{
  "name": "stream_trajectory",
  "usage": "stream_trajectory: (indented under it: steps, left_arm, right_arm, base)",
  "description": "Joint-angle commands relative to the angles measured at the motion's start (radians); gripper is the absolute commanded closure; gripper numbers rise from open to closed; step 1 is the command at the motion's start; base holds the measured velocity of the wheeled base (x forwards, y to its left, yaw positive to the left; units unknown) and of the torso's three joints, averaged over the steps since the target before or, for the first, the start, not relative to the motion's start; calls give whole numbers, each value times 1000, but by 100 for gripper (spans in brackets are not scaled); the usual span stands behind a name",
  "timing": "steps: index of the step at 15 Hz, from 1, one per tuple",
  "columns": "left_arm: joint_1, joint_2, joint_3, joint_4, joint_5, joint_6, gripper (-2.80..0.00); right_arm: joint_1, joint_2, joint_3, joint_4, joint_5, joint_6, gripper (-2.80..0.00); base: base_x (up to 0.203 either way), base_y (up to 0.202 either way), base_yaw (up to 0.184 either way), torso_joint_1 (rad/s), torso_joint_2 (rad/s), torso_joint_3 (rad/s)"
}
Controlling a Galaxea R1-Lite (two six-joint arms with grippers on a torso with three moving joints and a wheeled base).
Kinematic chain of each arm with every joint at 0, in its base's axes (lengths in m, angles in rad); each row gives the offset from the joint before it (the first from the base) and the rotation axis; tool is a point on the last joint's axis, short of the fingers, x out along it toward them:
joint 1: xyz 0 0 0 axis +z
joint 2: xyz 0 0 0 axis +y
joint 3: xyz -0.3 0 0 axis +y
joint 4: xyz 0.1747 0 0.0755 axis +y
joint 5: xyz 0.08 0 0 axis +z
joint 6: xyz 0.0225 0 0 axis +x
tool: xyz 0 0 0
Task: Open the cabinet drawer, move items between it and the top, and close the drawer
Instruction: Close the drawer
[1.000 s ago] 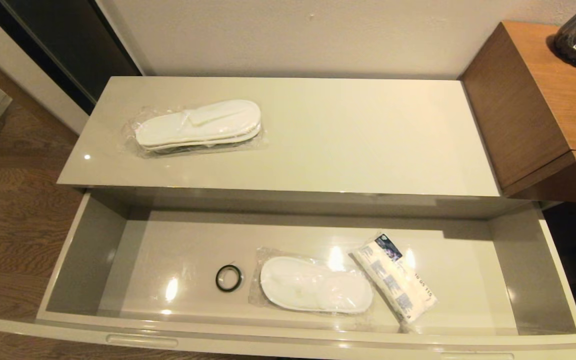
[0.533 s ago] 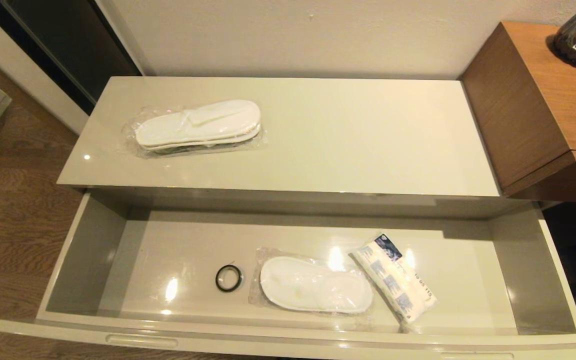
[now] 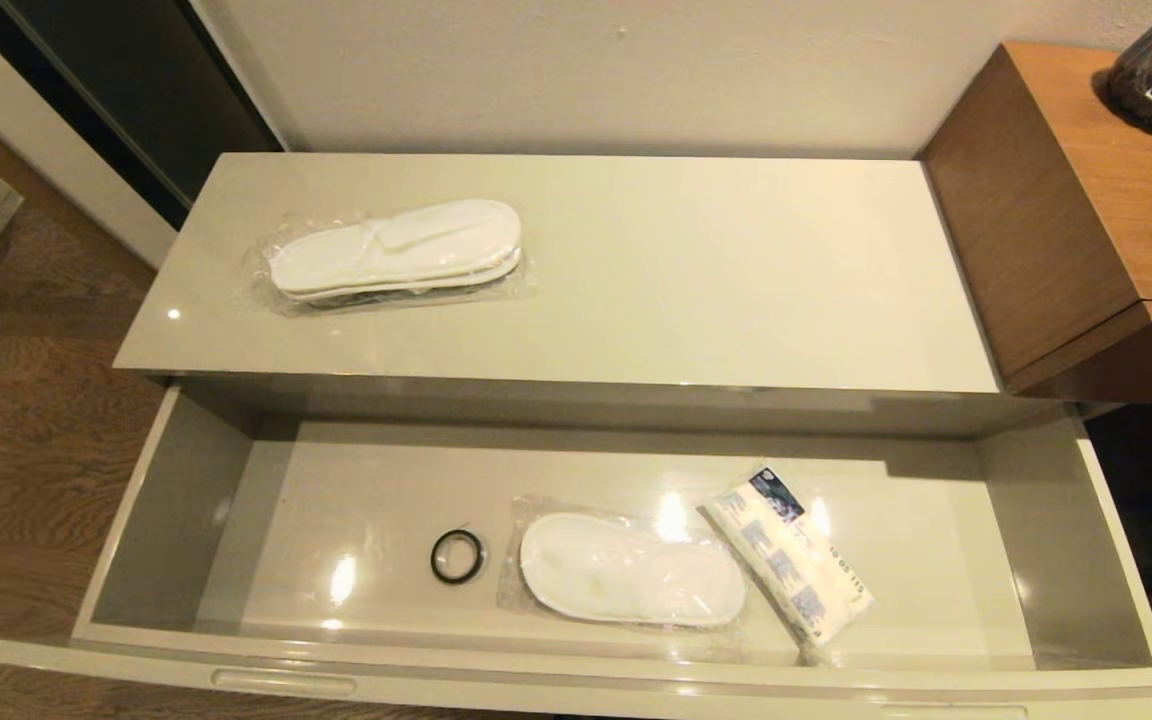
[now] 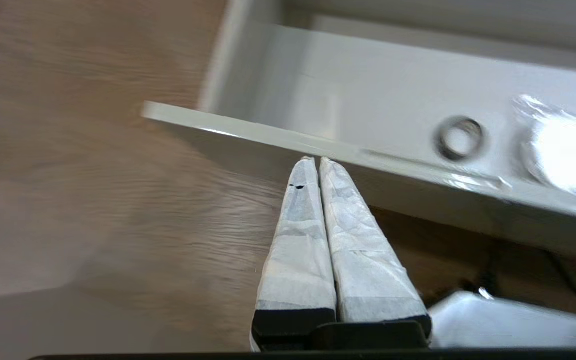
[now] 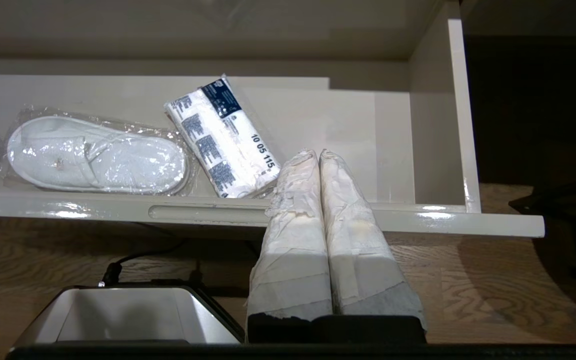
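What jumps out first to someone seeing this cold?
The cabinet drawer stands wide open, holding wrapped slippers, a blue-printed packet right of them, and a black ring on their left. A second slipper pack lies on the top, left of centre.

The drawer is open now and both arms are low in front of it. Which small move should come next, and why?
Probably the right gripper should open and rise over the drawer front toward the packet. Its jaws are shut and empty, just outside the open drawer, and the packet lies nearest. The left gripper is shut by the drawer's near left corner.
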Motion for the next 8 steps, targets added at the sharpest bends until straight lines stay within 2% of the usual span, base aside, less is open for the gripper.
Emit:
stream_trajectory:
  steps: [1,3,6,8]
  left_arm:
    - [1,-38,26,-7,-24,-4,0]
    - [1,-38,26,-7,-20,-28,0]
    - [1,-38,26,-7,-20,-30,0]
    - [1,-38,29,-60,-15,-23,0]
  right_arm:
    - [0,0,0,-1,1,0,0]
    - [0,0,0,-1,2,0,0]
    - [0,0,0,-1,0,0,0]
    - [0,0,1,-1,0,0,0]
  base:
    - [0,0,0,0,0,0]
    - [0,0,0,0,0,0]
    - [0,0,0,0,0,0]
    - [0,0,0,0,0,0]
